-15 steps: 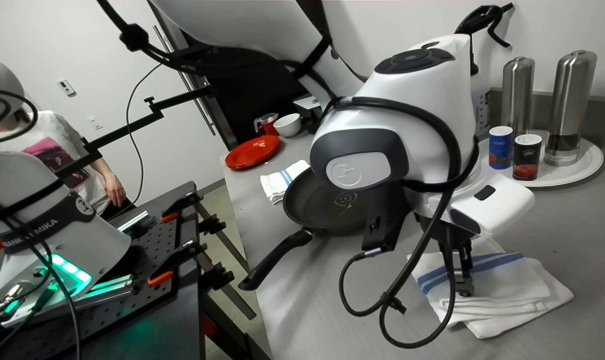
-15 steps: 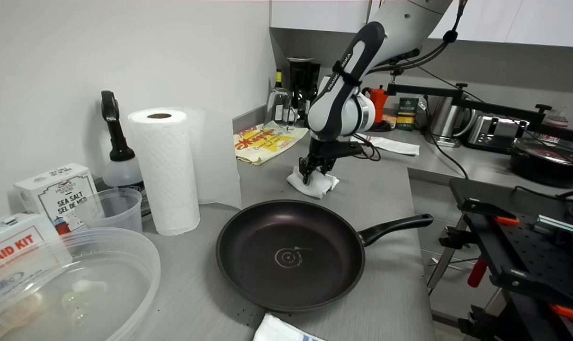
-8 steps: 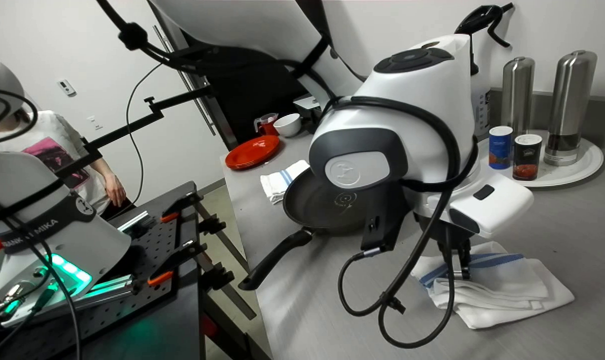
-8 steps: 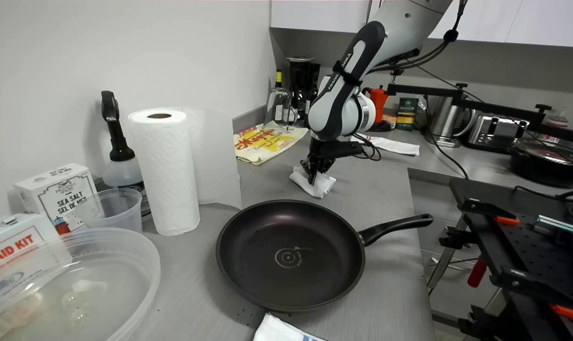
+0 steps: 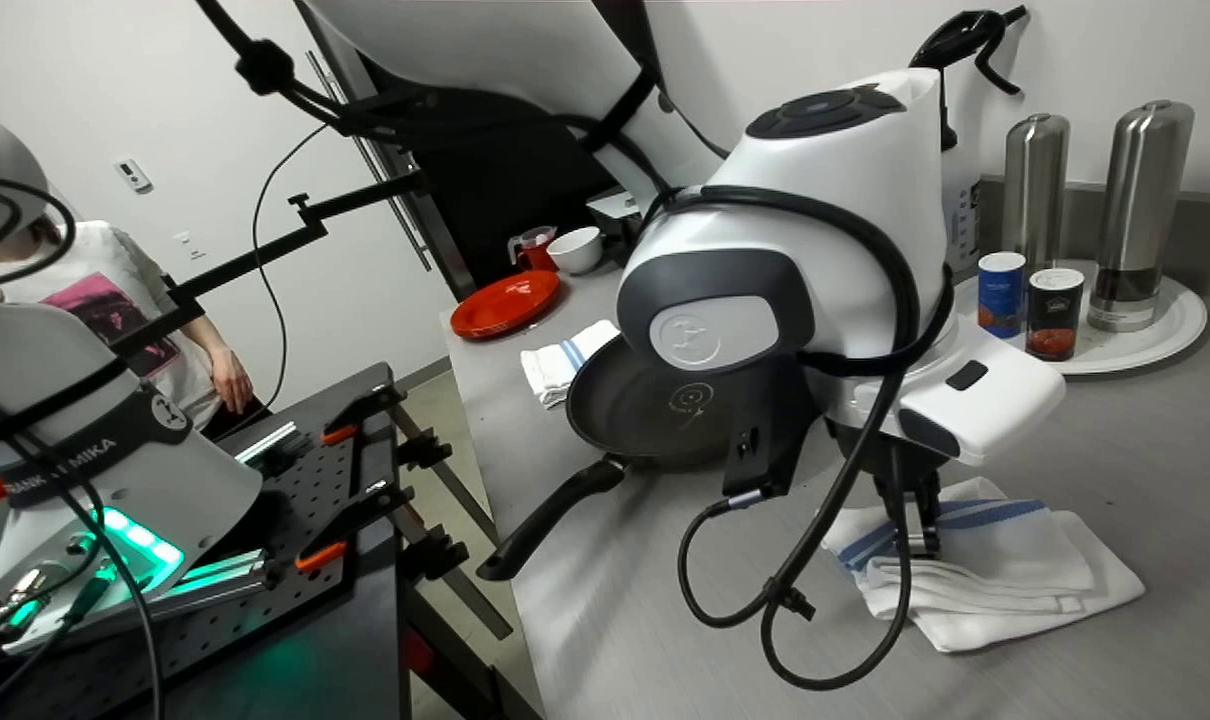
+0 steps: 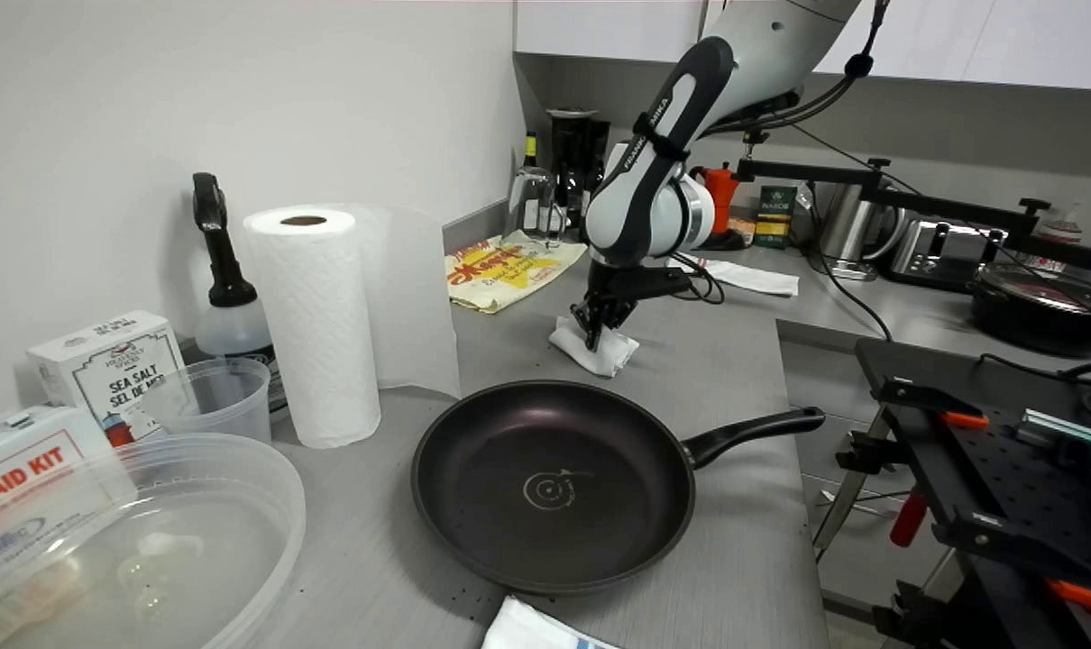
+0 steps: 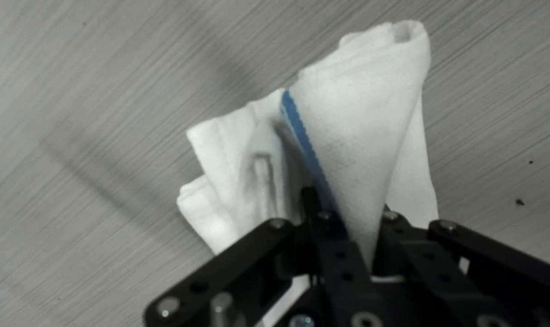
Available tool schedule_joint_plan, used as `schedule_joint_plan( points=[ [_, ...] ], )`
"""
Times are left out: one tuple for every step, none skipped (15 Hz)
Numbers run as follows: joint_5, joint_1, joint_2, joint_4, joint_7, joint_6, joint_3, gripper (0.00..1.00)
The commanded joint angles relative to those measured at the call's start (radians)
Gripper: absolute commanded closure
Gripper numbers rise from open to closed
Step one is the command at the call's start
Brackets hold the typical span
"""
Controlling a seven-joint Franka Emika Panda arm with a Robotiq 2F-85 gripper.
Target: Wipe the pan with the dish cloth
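In both exterior views you have the pan (image 6: 509, 527) on the bench (image 6: 753, 541) near your pincer (image 7: 351, 213), between it and a second white cloth (image 5: 565, 362). In an exterior view, the paper towel roll (image 6: 316, 333) stands upright to the pincer's left and closer to the camera, with a spray bottle (image 6: 230, 284) beside it; a yellow printed sheet (image 6: 509, 270) lies behind the pincer, to its left. A black cable (image 5: 815, 686) loops in front of your pincer in an exterior view and partly covers its fingers (image 7: 336, 261).

Your arm (image 6: 766, 54) slopes down from above, and the pincer points down at the bench. It has a fold of the dish cloth (image 7: 361, 113) nipped between its fingers; the rest lies on the bench under the pincer, apart from the pan.

The pan's floor carries a pale spiral mark. Well left of the pincer sits a clear tub (image 6: 288, 541); you can't tell whether the pale shapes are in it or seen through it. Behind the pincer, a white plate (image 5: 1181, 318) bears two steel mills (image 5: 1145, 210) and two small canisters (image 5: 1001, 295).
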Motion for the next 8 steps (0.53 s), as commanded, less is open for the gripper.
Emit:
schedule_joint_plan(
  points=[
    [-0.009,-0.007,-0.059,-0.049,-0.059,-0.047,0.021,0.97],
    [-0.009,-0.015,-0.069,-0.054,-0.080,-0.064,0.032,0.97],
    [-0.009,-0.017,-0.077,-0.058,-0.094,-0.081,0.038,0.97],
    [-0.007,-0.018,-0.084,-0.060,-0.106,-0.094,0.041,0.97],
    [-0.007,-0.019,-0.096,-0.065,-0.119,-0.110,0.045,0.97],
    [-0.008,-0.019,-0.109,-0.073,-0.133,-0.120,0.047,0.97],
    [-0.008,-0.017,-0.120,-0.078,-0.145,-0.127,0.049,0.97],
    [-0.009,-0.016,-0.133,-0.086,-0.157,-0.135,0.050,0.97]
  ],
)
